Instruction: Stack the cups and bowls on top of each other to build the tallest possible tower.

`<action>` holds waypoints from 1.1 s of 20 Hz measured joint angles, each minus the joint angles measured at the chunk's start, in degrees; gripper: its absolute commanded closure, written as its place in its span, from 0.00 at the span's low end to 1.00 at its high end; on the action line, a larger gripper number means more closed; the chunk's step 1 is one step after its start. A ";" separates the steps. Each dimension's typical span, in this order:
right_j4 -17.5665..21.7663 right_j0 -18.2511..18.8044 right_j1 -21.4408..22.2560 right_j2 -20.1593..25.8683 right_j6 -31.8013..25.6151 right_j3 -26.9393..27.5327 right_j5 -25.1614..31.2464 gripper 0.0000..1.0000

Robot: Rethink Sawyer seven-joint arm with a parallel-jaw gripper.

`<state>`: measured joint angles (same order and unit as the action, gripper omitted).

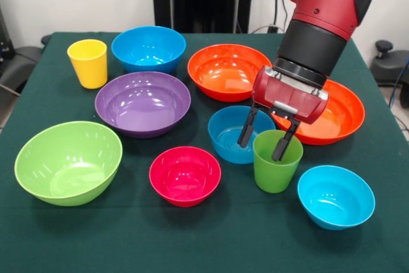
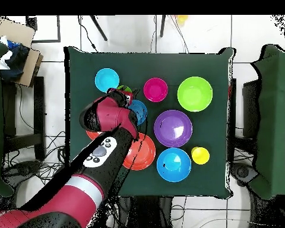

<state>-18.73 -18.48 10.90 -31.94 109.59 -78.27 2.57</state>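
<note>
Straddling the left rim of the light green cup (image 1: 276, 161), the gripper (image 1: 267, 138) holds its fingers spread, one inside the cup and one outside toward the small blue bowl (image 1: 231, 134). No pieces are stacked; yellow cup (image 1: 88, 62) and bowls stand separately on the green table (image 1: 204, 241).

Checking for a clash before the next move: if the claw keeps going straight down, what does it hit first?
Probably the green cup: the open claw has one finger over its rim and one just outside, beside the blue bowl. Depth is unclear.
</note>
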 measured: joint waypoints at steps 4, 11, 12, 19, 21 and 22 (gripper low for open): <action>0.00 0.01 0.12 0.00 0.00 -0.09 0.00 0.00; 0.01 0.01 0.28 0.00 0.00 -0.17 0.00 0.00; 0.01 0.01 0.31 0.00 0.00 -0.18 0.00 0.00; 0.01 0.01 0.61 0.00 0.00 -0.23 0.00 0.00; 0.01 0.01 0.81 0.00 0.00 -0.26 0.00 0.00; 0.01 0.01 1.18 0.00 0.00 -0.26 0.00 0.00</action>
<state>-18.72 -18.47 12.08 -31.94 109.59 -78.52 2.57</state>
